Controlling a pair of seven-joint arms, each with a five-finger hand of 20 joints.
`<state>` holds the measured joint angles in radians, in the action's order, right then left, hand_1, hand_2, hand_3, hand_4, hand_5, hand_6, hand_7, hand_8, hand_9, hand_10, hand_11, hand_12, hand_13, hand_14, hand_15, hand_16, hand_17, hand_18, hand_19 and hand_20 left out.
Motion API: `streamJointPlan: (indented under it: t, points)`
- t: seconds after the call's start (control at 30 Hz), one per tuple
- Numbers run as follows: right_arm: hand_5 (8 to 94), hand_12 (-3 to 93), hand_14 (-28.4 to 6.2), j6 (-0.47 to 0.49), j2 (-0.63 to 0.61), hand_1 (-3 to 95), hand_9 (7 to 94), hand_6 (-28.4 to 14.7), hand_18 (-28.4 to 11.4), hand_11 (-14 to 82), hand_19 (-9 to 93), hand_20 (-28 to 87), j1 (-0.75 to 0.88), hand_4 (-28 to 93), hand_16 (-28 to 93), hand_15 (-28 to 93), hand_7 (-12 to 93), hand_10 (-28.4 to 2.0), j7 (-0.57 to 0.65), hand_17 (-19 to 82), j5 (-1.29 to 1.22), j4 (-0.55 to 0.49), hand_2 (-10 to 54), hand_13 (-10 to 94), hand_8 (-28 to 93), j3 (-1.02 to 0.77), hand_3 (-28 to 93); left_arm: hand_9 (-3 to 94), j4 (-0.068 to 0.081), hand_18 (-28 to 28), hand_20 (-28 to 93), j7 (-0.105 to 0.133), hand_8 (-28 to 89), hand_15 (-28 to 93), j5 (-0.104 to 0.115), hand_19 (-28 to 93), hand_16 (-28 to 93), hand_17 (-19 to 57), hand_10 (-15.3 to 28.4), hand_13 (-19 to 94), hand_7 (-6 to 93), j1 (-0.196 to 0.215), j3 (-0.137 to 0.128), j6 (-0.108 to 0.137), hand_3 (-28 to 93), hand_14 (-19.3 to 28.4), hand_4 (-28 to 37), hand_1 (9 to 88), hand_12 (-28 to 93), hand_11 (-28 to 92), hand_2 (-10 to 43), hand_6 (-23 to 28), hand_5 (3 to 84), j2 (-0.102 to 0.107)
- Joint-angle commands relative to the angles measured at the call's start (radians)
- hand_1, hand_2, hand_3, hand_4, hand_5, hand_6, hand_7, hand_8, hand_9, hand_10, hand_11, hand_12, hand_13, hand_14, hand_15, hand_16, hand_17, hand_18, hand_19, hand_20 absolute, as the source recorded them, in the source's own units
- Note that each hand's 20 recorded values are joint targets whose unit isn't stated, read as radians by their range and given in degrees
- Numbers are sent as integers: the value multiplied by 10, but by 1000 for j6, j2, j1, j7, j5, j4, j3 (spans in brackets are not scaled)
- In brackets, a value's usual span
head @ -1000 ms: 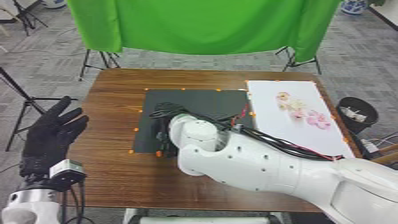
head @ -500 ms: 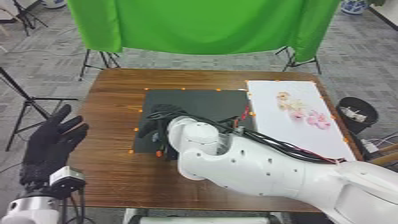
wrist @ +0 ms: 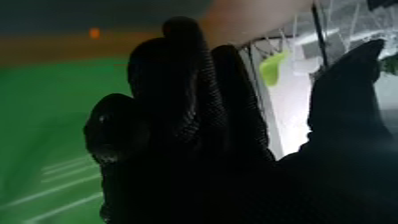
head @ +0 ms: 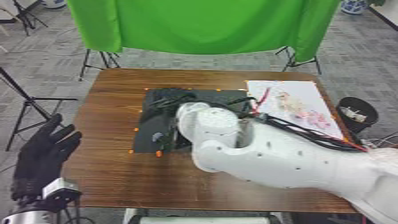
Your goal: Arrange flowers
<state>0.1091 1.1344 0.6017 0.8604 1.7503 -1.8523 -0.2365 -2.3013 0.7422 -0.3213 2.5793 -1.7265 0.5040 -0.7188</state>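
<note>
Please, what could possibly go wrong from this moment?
The loose cables along the right arm run close to the flowers, so they might brush or shift them. The arm also hides part of the dark mat from the head view; it could perhaps bump something there unseen.

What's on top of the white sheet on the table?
Pink and pale yellow flowers lie on the white sheet. The robot's right arm hides its near part, so I can't tell what's there.

Wooden table [head: 115,175] — smooth (visibly grained).
</note>
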Motion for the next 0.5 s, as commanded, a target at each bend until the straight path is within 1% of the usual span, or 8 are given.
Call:
streamJointPlan:
  t: [0.03,0.13,0.17,0.2,0.23,0.3,0.33,0.5]
  points:
    - [573,146,-114,91,-184,251,661,-70,-166,158,932,220,223,-198,142,676,127,-220,155,548,-71,-80,54,753,-86,-338,689,327,-15,238,70,2,-83,554,6,480,-129,-86,191,216,110,38,-11,9,659,258,-209,303,103,288,69,95,368,-7]
    - [549,144,-125,83,-249,263,617,-72,-169,147,932,198,252,-197,136,686,123,-230,156,532,-89,-76,54,731,-84,-368,690,327,-13,238,70,-9,-83,553,-1,480,-129,-86,192,216,110,24,6,3,659,258,-209,303,102,288,70,95,368,-12]
    - [539,144,-127,59,-275,269,599,-75,-168,143,932,191,255,-196,133,693,121,-233,151,525,-89,-74,53,714,-84,-360,693,327,-13,238,70,-4,-83,553,8,480,-129,-86,192,216,110,26,9,7,658,258,-208,303,102,287,70,95,368,-3]
    - [533,144,-128,29,-296,272,589,-75,-169,141,932,189,264,-196,131,695,120,-234,151,521,-78,-70,52,711,-83,-358,695,327,-13,238,70,-19,-83,553,-1,480,-129,-86,192,216,110,20,9,3,659,258,-208,303,102,287,69,95,368,-13]
    - [525,144,-126,-2,-315,274,579,-74,-169,139,932,187,254,-196,129,697,120,-231,167,519,-68,-64,51,710,-83,-340,699,327,-11,238,70,-8,-83,553,6,480,-128,-86,192,216,110,10,18,3,658,258,-208,303,102,286,70,95,368,-6]
    - [520,145,-124,-41,-343,274,570,-73,-166,140,932,185,246,-197,126,706,122,-228,223,527,-23,-44,51,710,-82,-308,704,327,-13,238,70,-27,-83,553,-8,480,-128,-86,192,216,109,3,17,5,657,258,-209,304,102,286,70,95,368,-11]
    - [521,145,-122,-43,-352,278,570,-73,-161,140,932,186,247,-199,125,713,123,-227,248,536,-14,-33,51,712,-82,-302,704,327,-13,238,70,-35,-83,553,-15,480,-128,-86,192,216,109,-2,18,4,656,258,-210,304,102,286,70,95,369,-15]
    - [529,143,-117,-10,-399,286,577,-76,-148,141,932,182,268,-200,119,721,127,-231,311,567,-50,19,49,725,-85,-323,704,327,-15,238,70,-33,-83,555,-14,480,-128,-85,191,216,110,-10,33,5,657,258,-210,304,103,287,71,95,369,-15]
